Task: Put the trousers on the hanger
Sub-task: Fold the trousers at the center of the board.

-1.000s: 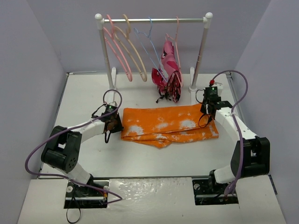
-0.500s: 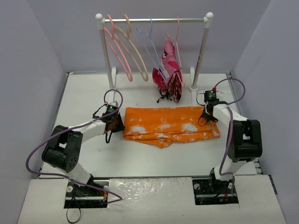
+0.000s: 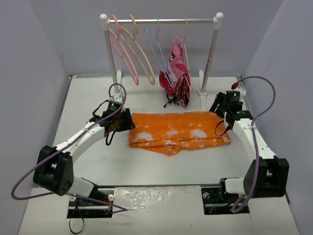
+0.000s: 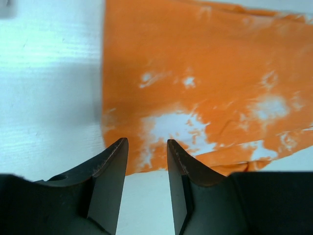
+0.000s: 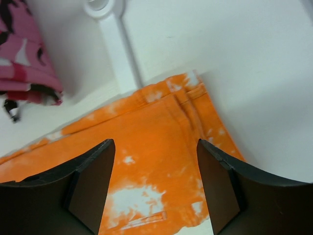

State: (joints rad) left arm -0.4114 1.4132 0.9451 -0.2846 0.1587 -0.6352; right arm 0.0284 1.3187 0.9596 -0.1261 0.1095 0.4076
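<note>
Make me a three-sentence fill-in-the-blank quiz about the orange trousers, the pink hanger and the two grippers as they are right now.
1. The orange trousers lie folded flat on the ____, not on any hanger.
2. The bright pink hanger hangs at the ____ end of the rail.
3. The left gripper and the right gripper both hold nothing, with their jaws ____.

Missing words: table; left; open
</note>
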